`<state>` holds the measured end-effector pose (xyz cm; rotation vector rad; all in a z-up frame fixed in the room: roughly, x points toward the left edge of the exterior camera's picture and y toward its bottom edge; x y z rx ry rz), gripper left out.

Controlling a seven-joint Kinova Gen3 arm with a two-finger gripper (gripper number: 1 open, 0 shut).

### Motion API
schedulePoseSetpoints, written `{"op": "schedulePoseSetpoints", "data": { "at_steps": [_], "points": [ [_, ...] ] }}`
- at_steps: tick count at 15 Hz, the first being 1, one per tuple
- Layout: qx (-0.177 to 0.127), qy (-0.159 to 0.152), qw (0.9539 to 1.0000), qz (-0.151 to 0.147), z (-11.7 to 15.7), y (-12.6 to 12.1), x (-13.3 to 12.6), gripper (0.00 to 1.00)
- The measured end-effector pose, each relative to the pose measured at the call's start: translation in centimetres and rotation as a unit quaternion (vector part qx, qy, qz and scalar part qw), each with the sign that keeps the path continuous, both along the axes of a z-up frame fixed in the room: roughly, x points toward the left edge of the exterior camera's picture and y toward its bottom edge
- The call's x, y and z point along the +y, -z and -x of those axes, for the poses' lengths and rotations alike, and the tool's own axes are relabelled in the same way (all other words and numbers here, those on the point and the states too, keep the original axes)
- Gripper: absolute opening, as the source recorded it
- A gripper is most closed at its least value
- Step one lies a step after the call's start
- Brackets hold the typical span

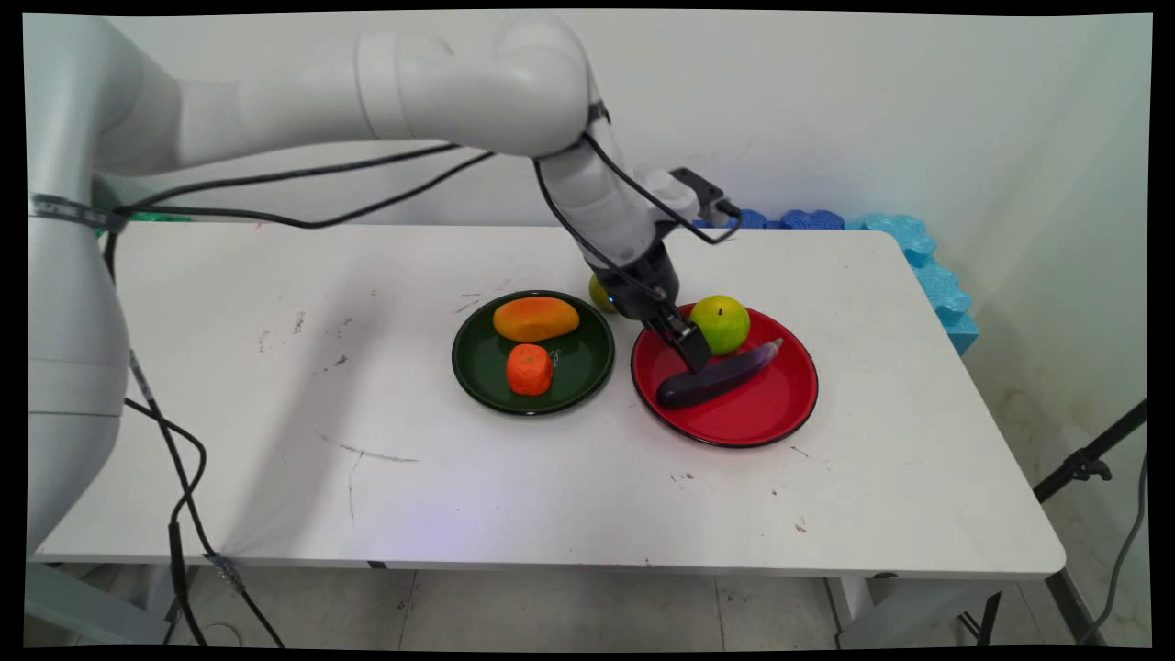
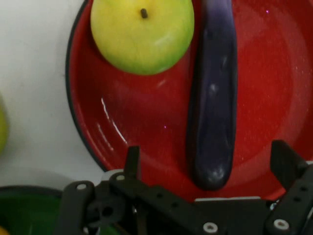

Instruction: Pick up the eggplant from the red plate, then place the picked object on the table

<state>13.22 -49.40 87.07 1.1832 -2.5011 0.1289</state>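
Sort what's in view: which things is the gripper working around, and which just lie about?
At the gripper:
- black two-finger gripper, open, over the plate
- long purple eggplant, between its fingers
- round red plate
- yellow-green apple

Lying about:
- dark green plate
- orange mango
- small orange tangerine

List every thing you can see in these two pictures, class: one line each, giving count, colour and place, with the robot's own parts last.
Table: one, white, under everything.
Red plate: one, black-rimmed, right of centre.
Green plate: one, dark, left of the red plate.
Eggplant: one, purple, lying on the red plate, between the open fingers in the hand view.
Apple: one, yellow-green, at the red plate's far edge.
Mango: one, orange-yellow, on the green plate's far half.
Orange: one, on the green plate's near half.
Yellow-green fruit: one, on the table behind the plates, mostly hidden.
Foam: blue, at the table's far right edge.
Gripper: one, black, open, low over the eggplant's end.
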Motion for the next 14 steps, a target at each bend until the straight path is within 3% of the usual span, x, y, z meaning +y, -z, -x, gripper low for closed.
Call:
{"op": "schedulePoseSetpoints", "data": {
  "at_steps": [7, 8, 14],
  "points": [
    [0.000, 0.001, 1.0000, -0.007, 1.9, 3.0, -1.1, 1.00],
    [0.001, 0.002, 1.0000, -0.007, 2.1, 3.3, -1.2, 0.00],
    [0.009, 0.012, 0.9999, -0.003, 2.9, 4.2, -1.6, 0.00]
  ]
}}
